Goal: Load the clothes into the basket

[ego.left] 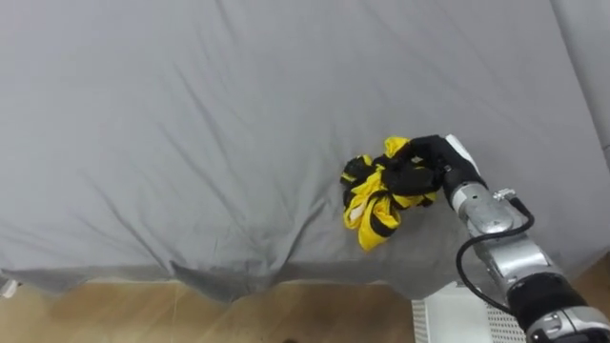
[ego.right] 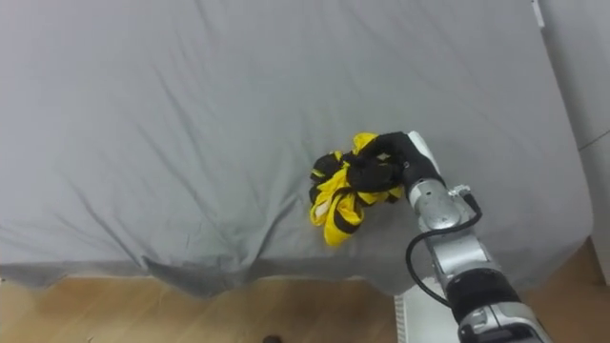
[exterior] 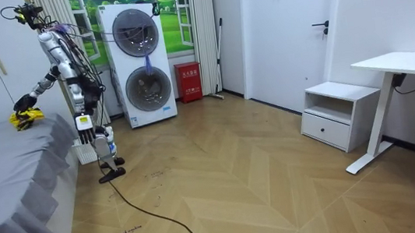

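A crumpled yellow and black garment (ego.left: pixel 376 195) (ego.right: pixel 343 191) lies on the grey bedsheet (ego.left: pixel 210 124) close to the bed's near edge. My right hand (ego.left: pixel 419 170) (ego.right: pixel 381 160) reaches in from the lower right, and its dark fingers are curled into the top of the cloth. In the room view I stand at the bed's side with the right hand (exterior: pixel 24 102) stretched out over the garment (exterior: pixel 26 118). My left hand (exterior: pixel 83 123) hangs by my side. The ribbed corner of a white basket (ego.left: pixel 467 319) (ego.right: pixel 408 324) shows on the floor below the bed edge.
The sheet drapes over the bed edge (ego.left: pixel 219 276) onto wooden floor (ego.left: pixel 114 314). Behind me stand stacked washing machines (exterior: pixel 138 61); a white nightstand (exterior: pixel 340 113) and a desk (exterior: pixel 406 70) are at the room view's right.
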Controlling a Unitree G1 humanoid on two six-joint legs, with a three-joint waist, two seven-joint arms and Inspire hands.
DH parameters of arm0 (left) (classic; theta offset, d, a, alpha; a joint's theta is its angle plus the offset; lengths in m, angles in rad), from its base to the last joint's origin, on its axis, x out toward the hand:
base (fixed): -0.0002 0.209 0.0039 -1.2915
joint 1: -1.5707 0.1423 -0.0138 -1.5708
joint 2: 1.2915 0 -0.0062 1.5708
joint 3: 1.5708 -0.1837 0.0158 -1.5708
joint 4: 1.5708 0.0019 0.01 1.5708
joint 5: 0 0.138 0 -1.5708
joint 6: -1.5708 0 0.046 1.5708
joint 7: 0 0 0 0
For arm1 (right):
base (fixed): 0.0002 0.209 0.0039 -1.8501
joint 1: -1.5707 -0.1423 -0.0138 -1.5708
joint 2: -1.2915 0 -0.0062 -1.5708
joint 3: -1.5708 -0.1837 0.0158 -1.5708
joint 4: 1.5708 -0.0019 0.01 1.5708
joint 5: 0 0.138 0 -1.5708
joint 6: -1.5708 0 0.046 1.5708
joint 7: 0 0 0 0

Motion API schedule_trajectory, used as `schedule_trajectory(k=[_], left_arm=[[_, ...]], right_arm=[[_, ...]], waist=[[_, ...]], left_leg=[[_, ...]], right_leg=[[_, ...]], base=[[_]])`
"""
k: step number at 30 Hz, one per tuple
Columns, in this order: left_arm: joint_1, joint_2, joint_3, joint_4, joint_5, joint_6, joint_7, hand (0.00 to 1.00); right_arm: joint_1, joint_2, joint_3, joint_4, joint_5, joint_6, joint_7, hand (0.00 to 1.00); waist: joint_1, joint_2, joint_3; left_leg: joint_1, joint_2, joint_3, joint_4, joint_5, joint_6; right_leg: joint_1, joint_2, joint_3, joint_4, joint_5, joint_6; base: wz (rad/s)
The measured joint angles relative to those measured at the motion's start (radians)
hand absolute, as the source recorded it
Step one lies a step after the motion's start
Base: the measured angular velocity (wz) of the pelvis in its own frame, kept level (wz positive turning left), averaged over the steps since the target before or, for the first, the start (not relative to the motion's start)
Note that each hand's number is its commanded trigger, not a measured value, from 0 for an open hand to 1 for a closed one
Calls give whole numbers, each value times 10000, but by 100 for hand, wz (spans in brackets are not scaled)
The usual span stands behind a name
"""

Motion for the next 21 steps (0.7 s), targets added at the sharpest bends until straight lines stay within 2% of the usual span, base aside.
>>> schedule_trajectory(k=[2,6,8,10,11,12,14,15,17,21], left_arm=[[55,-12,209,-25,10,8,5,0],[132,-21,263,-33,41,39,56,0],[283,-47,386,-265,238,74,114,0],[348,-59,381,-363,208,103,171,0],[355,-62,424,-436,269,143,220,0],[435,-72,482,-436,348,147,225,0],[527,-97,803,-412,799,180,241,0],[527,-96,825,-412,853,195,248,0],[556,-191,951,-418,1045,293,258,0],[655,-245,1039,-534,1515,470,376,0]], right_arm=[[237,-12,-386,-691,-58,1,-214,100],[1061,-75,-386,-2225,389,-25,-584,100],[1569,-74,-487,-2792,346,-22,-694,100],[2175,-87,-696,-3368,599,9,-761,100],[2644,-110,-785,-3956,828,81,-801,100],[2887,-107,-867,-4365,879,126,-796,100],[3537,-101,-1184,-5352,888,126,-808,100],[3671,-96,-1305,-5496,872,134,-822,100],[4331,-31,-1841,-6347,616,308,-883,100],[5181,36,-2329,-7418,535,372,-924,100]], waist=[[-228,0,-1],[-471,-27,-23],[-875,-23,-94],[-1108,-90,-161],[-1182,-178,-230],[-1241,-197,-246],[-1745,-246,-319],[-1821,-273,-351],[-1945,-255,-392],[-2233,-259,-426]], left_leg=[[184,-2,33,-125,2,3],[840,15,216,-434,-1,0],[1301,14,258,-656,-1,-1],[1643,14,350,-694,-2,-2],[1892,20,544,-761,-6,-6],[2026,20,585,-821,-15,-19],[2518,35,667,-919,-93,-61],[2640,51,742,-919,-128,-96],[3303,172,1133,-1044,-391,-153],[3939,282,1685,-1210,-577,-232]], right_leg=[[152,18,12,-120,11,19],[716,110,191,-350,19,55],[1194,150,173,-575,36,86],[1592,175,221,-822,63,128],[1759,213,428,-887,68,144],[1872,234,508,-932,71,154],[2416,307,623,-1230,101,206],[2529,330,690,-1275,104,209],[2981,529,1121,-1483,127,233],[3402,732,1628,-1536,126,234]], base=[[-3],[-13],[-4],[-12],[-35],[-36],[-21],[-29],[-57],[-53]])
